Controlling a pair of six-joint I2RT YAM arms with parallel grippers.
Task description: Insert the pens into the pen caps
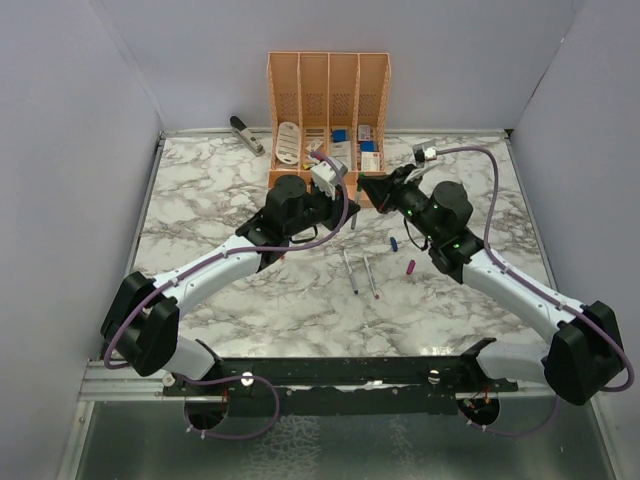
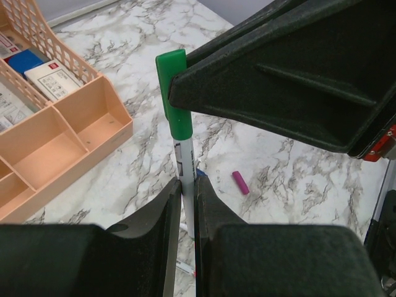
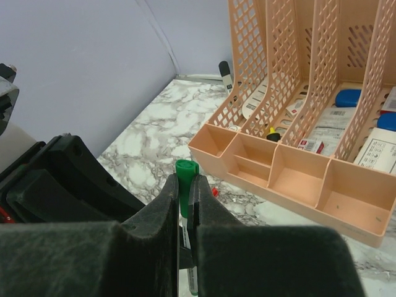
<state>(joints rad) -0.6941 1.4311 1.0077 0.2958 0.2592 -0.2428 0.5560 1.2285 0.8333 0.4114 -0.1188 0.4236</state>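
Now clamping the left gripper (image 2: 187, 189) hard on the grey-white barrel of a pen (image 2: 184, 154), holding it above the marbled worktop (image 1: 220, 190). Pinching a green cap (image 2: 173, 93) in the right gripper (image 3: 187, 185), both fingers pressed flat against its sides, and setting it squarely on the far end of that same pen. Bringing the two grippers close together, nose to nose, just in front of the orange organizer (image 1: 300, 85). Not showing clearly enough to judge the depth of the cap's seating on the pen.

Working beside a second pen (image 1: 350, 270) and a third pen (image 1: 370, 277), lying next to each other on the marble nearer the arm bases. Leaving a blue cap (image 1: 394, 243) and a magenta cap (image 1: 409, 267) loose on the worktop, just right of those two pens and a little apart from each other. Leaving a grey stapler (image 1: 247, 135) near the back wall, left of the organizer, well away from both grippers.
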